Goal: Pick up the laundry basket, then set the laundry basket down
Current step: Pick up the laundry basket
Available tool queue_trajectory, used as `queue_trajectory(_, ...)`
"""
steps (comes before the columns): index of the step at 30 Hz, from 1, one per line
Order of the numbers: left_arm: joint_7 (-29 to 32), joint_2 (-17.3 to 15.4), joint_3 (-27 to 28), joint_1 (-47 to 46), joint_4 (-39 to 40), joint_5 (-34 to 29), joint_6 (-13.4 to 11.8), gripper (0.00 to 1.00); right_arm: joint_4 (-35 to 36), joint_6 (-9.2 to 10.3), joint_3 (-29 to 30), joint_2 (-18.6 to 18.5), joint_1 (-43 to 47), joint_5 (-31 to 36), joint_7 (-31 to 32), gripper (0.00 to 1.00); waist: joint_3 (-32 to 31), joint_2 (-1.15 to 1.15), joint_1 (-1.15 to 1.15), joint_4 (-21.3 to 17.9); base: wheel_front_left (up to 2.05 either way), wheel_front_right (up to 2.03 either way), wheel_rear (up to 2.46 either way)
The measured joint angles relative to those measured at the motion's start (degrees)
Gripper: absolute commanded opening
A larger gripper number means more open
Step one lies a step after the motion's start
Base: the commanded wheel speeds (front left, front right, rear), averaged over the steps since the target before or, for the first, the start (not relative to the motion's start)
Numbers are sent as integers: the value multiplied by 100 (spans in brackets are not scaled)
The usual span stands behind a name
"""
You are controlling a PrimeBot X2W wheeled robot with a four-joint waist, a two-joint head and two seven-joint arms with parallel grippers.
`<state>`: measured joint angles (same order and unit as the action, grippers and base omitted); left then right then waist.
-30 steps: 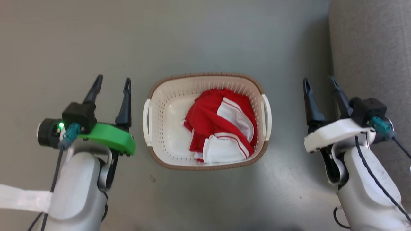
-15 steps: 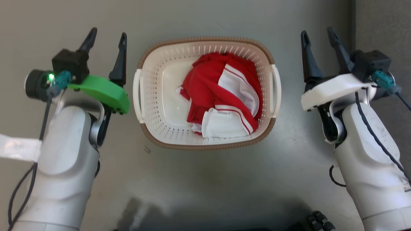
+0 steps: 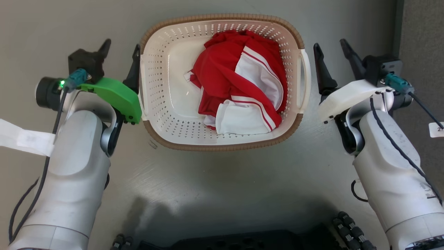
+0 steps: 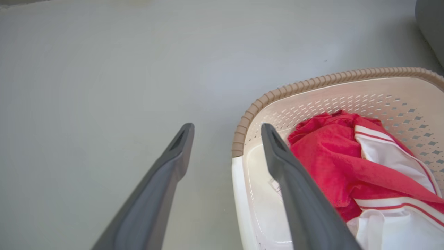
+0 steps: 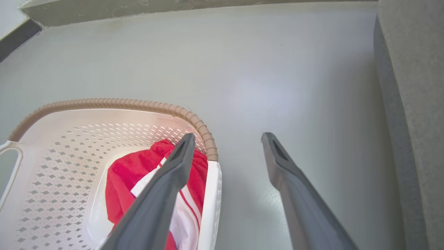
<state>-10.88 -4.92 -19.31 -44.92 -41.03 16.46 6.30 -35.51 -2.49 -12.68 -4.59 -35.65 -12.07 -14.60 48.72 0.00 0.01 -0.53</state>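
Both arms have drawn in toward the laundry basket [image 3: 222, 147] since a second ago, and the head camera has itself tipped, so the basket shows higher in that view.

In the head view the basket sits on the grey floor [image 3: 208, 194] between the two arms. A crumpled red and white garment [image 3: 222, 69] lies in it, toward its right half, with bare smooth bottom on its left. The left end effector [image 3: 121, 45] is spread open and holds nothing, its inner finger just beside the left handle. The right end effector [image 3: 329, 43] is likewise open and empty, near the right handle but apart from it. Grey upholstery [image 3: 423, 34] runs along the right edge.

In the left wrist view the left end effector [image 4: 226, 126] straddles the basket's edge [image 4: 312, 81]: one finger over floor, the other across the white handle side, the garment [image 4: 329, 156] beyond.

In the right wrist view the right end effector [image 5: 228, 134] is wide open, one finger crossing the basket's rim [image 5: 104, 103] and garment [image 5: 131, 173], the other over floor.
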Motion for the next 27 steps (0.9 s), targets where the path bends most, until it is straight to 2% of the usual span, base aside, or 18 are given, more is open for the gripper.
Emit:
queue_trajectory(12,82,24,-274,-179,-803,25,71,100,-564,-104,-268,88,-142,-1,0,100,335,0,-1,-91,0,0,0)
queue_trajectory(27,185,178,-334,-641,-1540,294,78,100,-1070,-172,-493,94,-415,-52,0,100,572,0,-1,-133,0,0,0)
